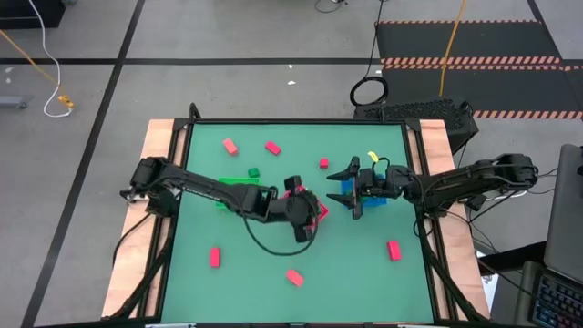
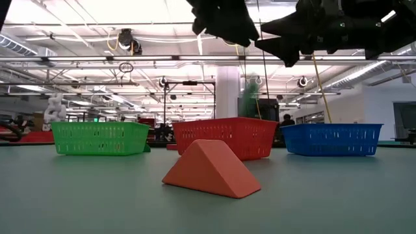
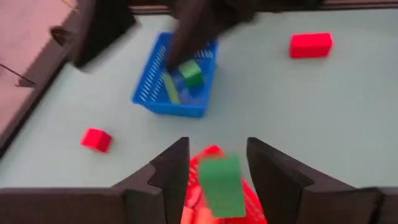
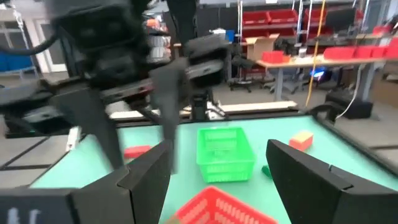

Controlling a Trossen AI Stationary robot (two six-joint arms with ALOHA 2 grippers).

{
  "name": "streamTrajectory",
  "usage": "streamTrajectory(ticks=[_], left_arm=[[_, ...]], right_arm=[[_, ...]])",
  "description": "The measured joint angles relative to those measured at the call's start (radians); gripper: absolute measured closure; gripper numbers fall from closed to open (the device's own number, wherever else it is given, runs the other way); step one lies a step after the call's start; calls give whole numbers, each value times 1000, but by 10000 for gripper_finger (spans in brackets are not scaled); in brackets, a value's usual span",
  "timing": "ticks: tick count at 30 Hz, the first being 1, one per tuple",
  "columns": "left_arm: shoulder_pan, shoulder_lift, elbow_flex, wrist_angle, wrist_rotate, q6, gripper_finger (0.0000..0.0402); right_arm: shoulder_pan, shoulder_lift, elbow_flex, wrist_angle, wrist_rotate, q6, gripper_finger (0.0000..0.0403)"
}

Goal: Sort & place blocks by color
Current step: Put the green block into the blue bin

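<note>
Sorting looks barely begun: the left gripper (image 3: pixel 214 180), over the red basket (image 2: pixel 224 138) at mid-table, has its fingers spread either side of a green block (image 3: pixel 222 185) that seems to be dropping loose, though contact is hard to judge; the right gripper (image 1: pixel 353 191) waits spread and empty beside the blue basket (image 3: pixel 149 99). That basket holds 1 green cube (image 3: pixel 191 72) and a yellowish bar, while 6 red or pink blocks (image 1: pixel 393 250) and 1 green one lie scattered on the smooth green mat. The baskets are square plastic mesh; the blocks are solid, hard-edged cubes, bars and a wedge.
</note>
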Motion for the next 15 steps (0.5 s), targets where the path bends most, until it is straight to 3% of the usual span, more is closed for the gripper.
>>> streamTrajectory(ticks=[5, 8, 15], left_arm=[[19, 0, 0, -27, -107, 101, 303], [20, 0, 0, -40, -118, 118, 343], [17, 0, 0, -130, 7, 178, 398]], right_arm=[[1, 0, 0, -24, 0, 181, 149], [0, 0, 0, -22, 0, 224, 149], [0, 0, 0, -55, 0, 221, 149]])
